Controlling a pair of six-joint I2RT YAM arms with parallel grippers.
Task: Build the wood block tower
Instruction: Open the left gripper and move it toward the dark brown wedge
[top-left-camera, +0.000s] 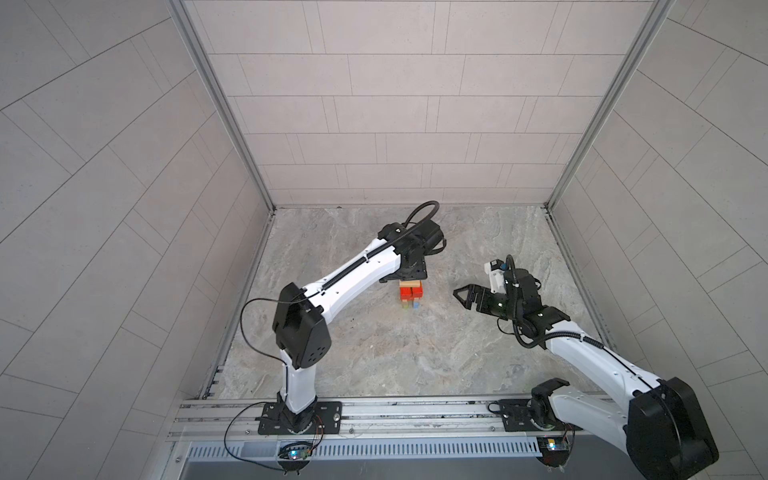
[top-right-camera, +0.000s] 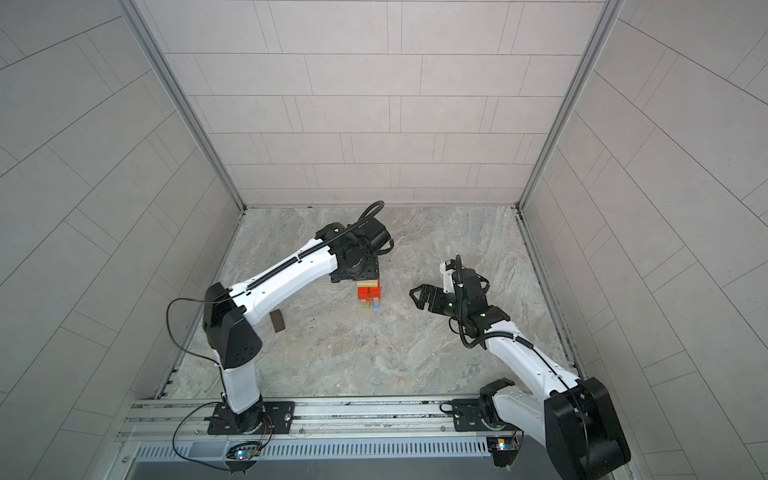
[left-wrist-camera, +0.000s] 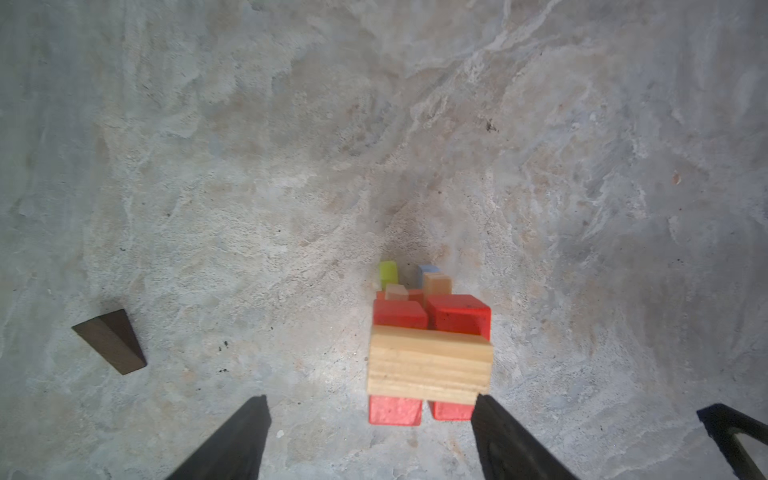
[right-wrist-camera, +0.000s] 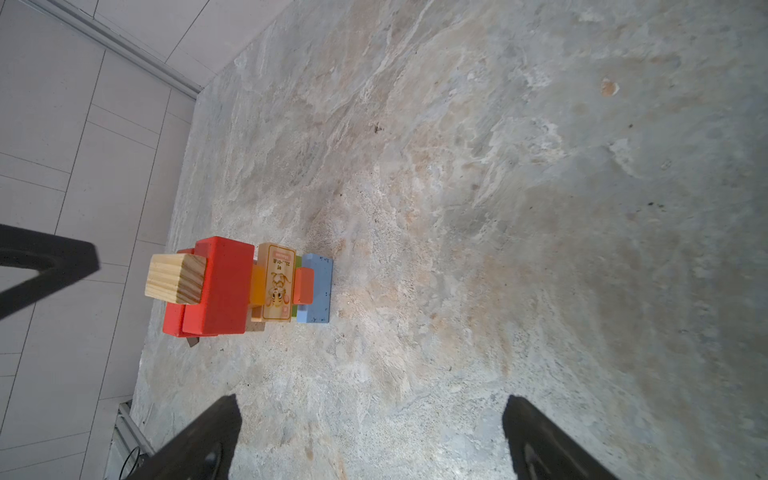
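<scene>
Left gripper (left-wrist-camera: 369, 399) hangs right over the tower (top-left-camera: 410, 293), mid-table (top-left-camera: 374, 353), jaws spread wide and gripping nothing. The tan block (left-wrist-camera: 430, 363) sits on its own across the two red blocks (left-wrist-camera: 432, 318). One finger is clear of it, the other's tip is right at its end; contact or not, can't tell.

Right gripper (top-left-camera: 462, 296) waits off to the side, near the tower but apart, jaws fully spread, empty too.

Step in hand, I'd say: back off w/o disturbing the top layer. Best way is to lift straight up, no sideways drift, esp. where that finger hugs the block end; a nudge there could spin it off. The dark brown block (top-right-camera: 277, 321), lying loose out on the table's left side, looks like the next pick.

Orientation: the tan block's long axis runs side to side, parallel to the front rail (top-left-camera: 415, 411), crosswise to the reds, which point front-to-back.
</scene>
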